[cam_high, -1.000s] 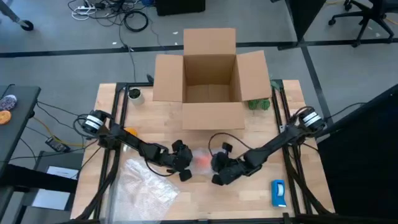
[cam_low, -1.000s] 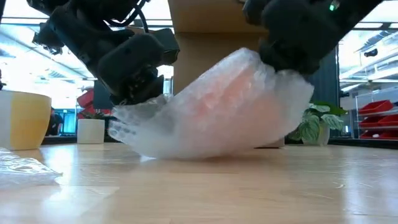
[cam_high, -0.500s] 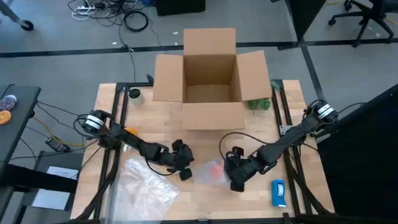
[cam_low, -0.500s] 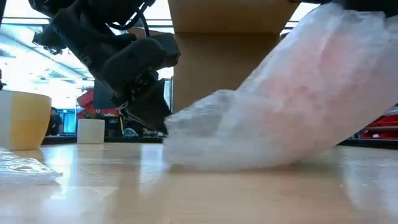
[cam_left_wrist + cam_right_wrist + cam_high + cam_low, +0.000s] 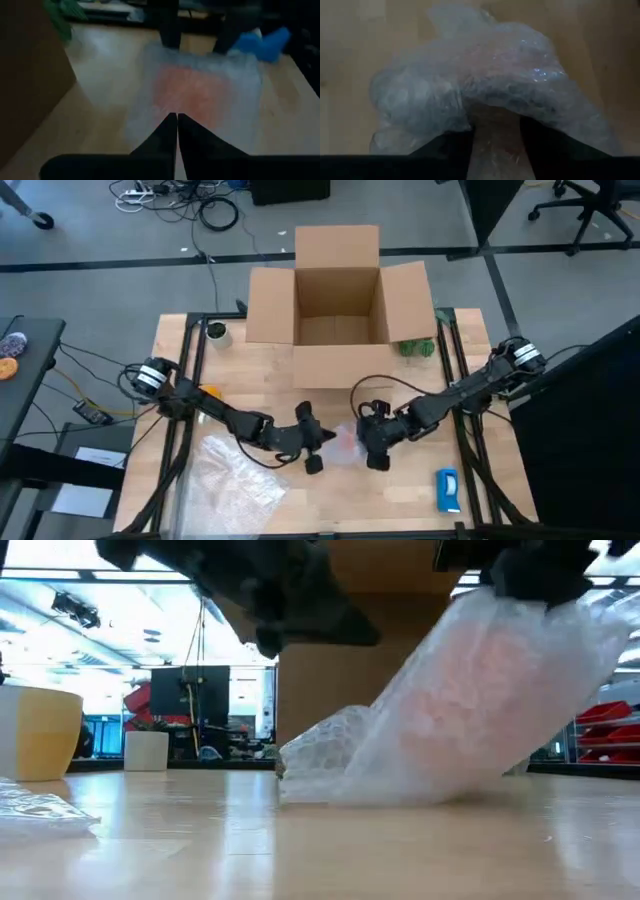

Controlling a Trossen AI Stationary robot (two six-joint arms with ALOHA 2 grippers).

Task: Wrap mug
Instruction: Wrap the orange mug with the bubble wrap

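While the blue-and-white object (image 5: 447,489) lies at the table's near edge toward the right side, a loose sheet of bubble wrap (image 5: 232,475) lies at the near left on the wooden table (image 5: 250,365). Just beyond them, at mid-table, the mug (image 5: 347,444) rests on the table surface, enclosed in bubble wrap with its orange showing faintly through the plastic. The right gripper (image 5: 373,442) is clamped on the wrapped mug from the right side, its fingers (image 5: 447,145) pressed into the plastic. The left gripper (image 5: 318,442) sits just left of the bundle, with its fingers (image 5: 165,137) pressed together and holding nothing. Farther back stands the open cardboard box (image 5: 338,305), flaps spread. A yellow cup (image 5: 215,332) stands at the left side by the left arm, and a small green plant (image 5: 418,347) sits beside the box's right flap.
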